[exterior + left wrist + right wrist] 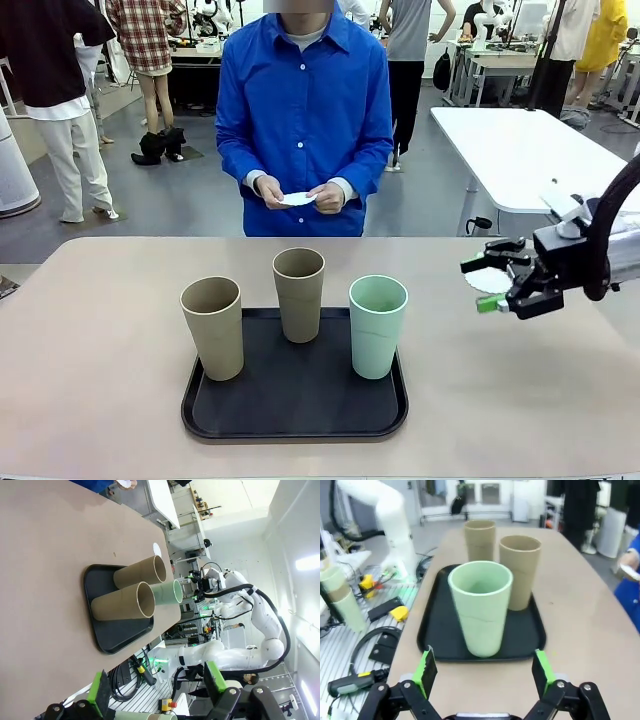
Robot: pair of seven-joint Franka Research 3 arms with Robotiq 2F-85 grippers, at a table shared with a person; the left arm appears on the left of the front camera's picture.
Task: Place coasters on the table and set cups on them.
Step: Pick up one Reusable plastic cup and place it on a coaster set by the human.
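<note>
Three cups stand upright on a black tray (295, 412) on the beige table (90, 400): a tan cup (213, 327) at the left, a tan cup (299, 294) behind the middle, a mint cup (378, 325) at the right. One white coaster (491, 279) lies on the table right of the tray, partly hidden by my right gripper (480, 285), which hovers open and empty over it. The person across the table holds more white coasters (298, 198) in both hands. The right wrist view faces the mint cup (482, 607) between open fingers. My left gripper (156, 685) is open and empty.
A white rectangular table (520, 150) stands behind at the right. From the left wrist view the tray (107, 630) with the cups lies well ahead, and the coaster (157, 547) lies beyond it. Bare tabletop surrounds the tray on all sides.
</note>
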